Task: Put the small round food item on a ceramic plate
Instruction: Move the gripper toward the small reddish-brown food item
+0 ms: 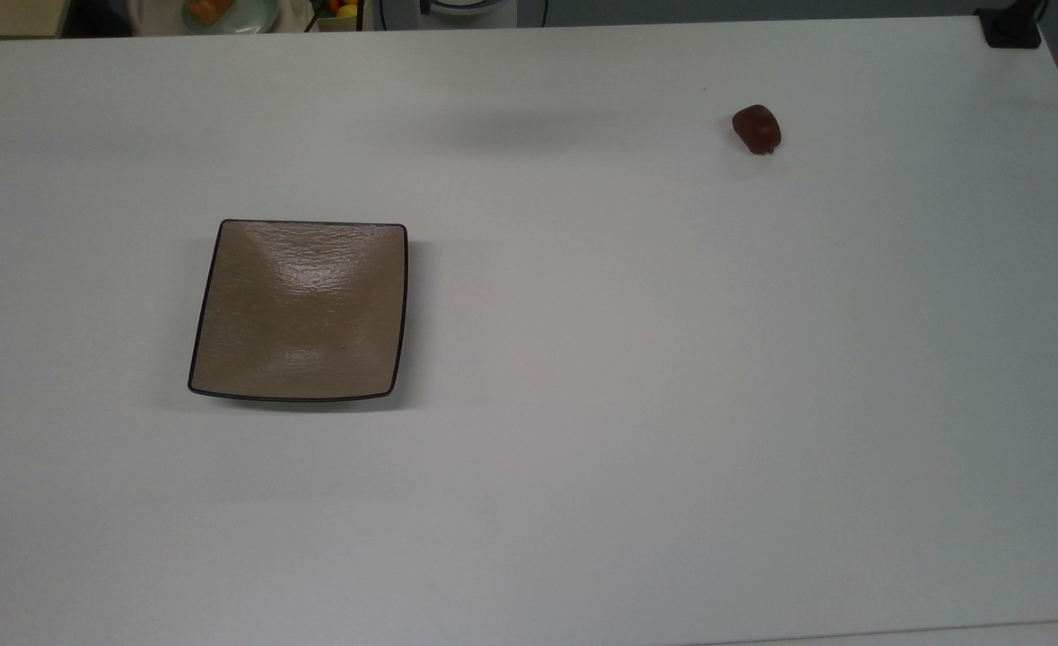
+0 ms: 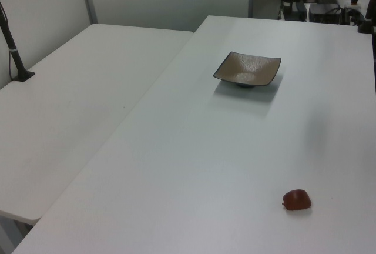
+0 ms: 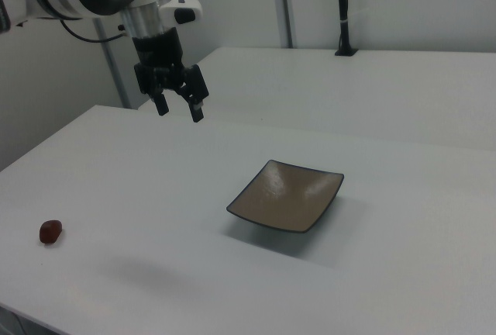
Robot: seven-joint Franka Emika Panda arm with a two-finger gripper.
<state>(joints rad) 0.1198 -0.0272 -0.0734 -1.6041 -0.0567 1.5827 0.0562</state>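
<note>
The small round food item (image 1: 756,129) is a glossy dark reddish-brown lump lying on the white table at the top view's upper right; it also lies at the left view's lower right (image 2: 296,200) and the right view's far left (image 3: 50,232). The ceramic plate (image 1: 223,359), square and tan-brown with a dark rim, sits empty at the top view's left, and shows too in the left view (image 2: 232,66) and right view (image 3: 256,199). My gripper (image 3: 179,108) hangs open high above the table in the right view, well apart from both, with nothing between its fingers.
A second white table (image 2: 70,107) adjoins on the left view's left, with a black post (image 2: 14,54) on it. A pale round dish with orange food (image 1: 223,13) lies beyond the top view's upper edge. A black clamp (image 1: 1011,27) sits at the table's upper right corner.
</note>
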